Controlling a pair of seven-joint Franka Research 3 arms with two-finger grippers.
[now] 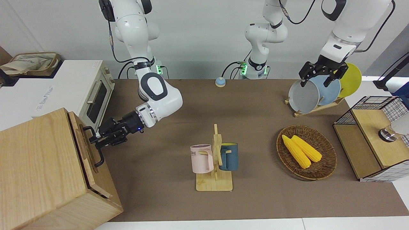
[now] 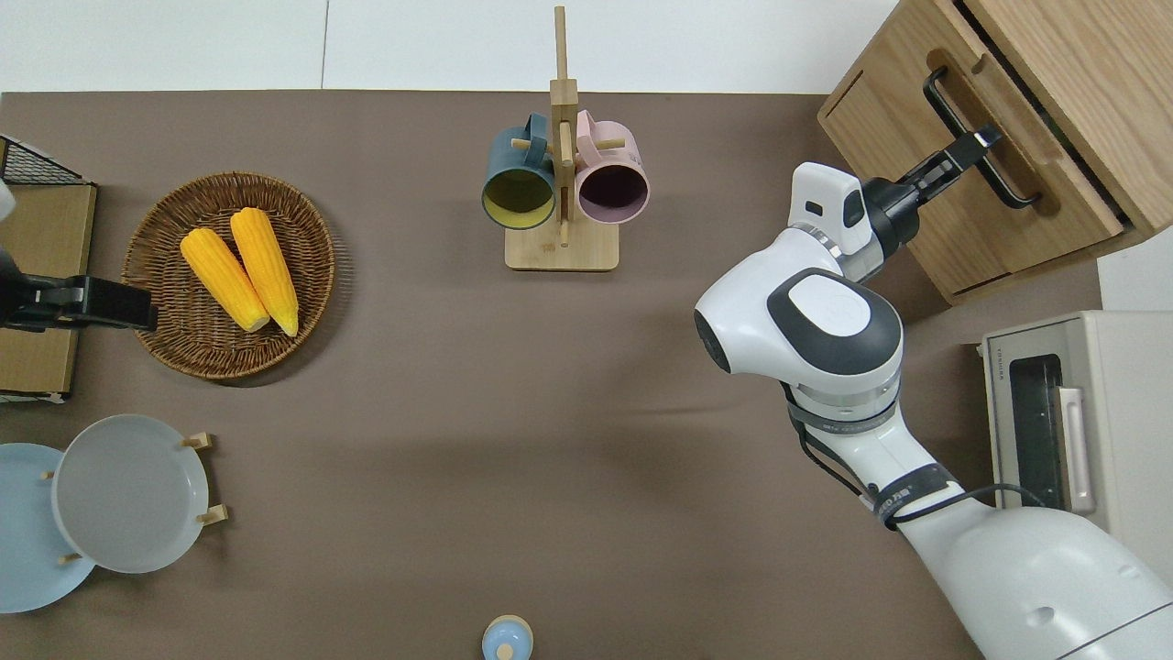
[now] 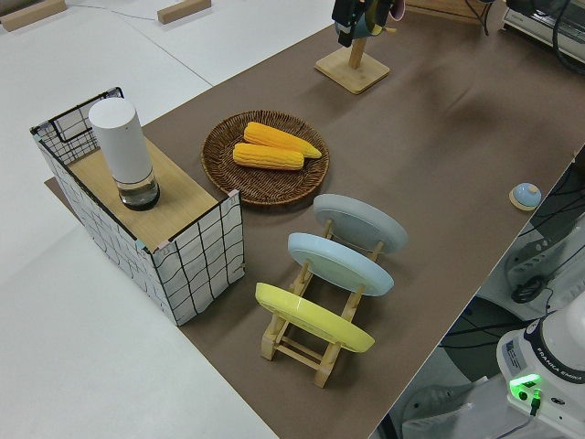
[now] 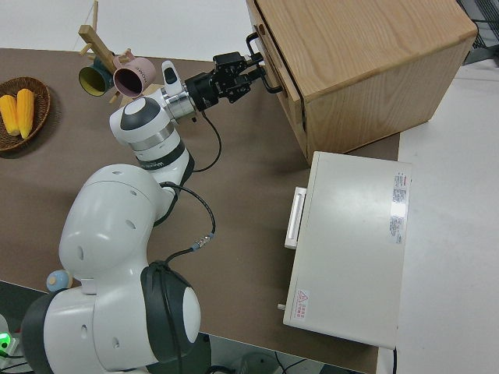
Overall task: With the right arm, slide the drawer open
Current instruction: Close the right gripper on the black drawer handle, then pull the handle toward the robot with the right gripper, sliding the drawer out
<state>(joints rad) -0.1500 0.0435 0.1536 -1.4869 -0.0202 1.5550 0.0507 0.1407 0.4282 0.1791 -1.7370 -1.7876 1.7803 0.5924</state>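
At the right arm's end of the table stands the wooden cabinet (image 1: pixel 48 166), its drawer (image 1: pixel 83 150) facing the table's middle. In the front view the right gripper (image 1: pixel 96 138) sits at the black bar handle (image 1: pixel 96 147), fingers closed around it near its middle. The overhead view shows the fingers (image 2: pixel 971 147) crossing the bar and a dark gap along the drawer front's edge, slightly out from the cabinet; the right side view confirms the grip. The white toaster oven (image 1: pixel 80 89) sits beside the cabinet, nearer the robots. The left arm is parked.
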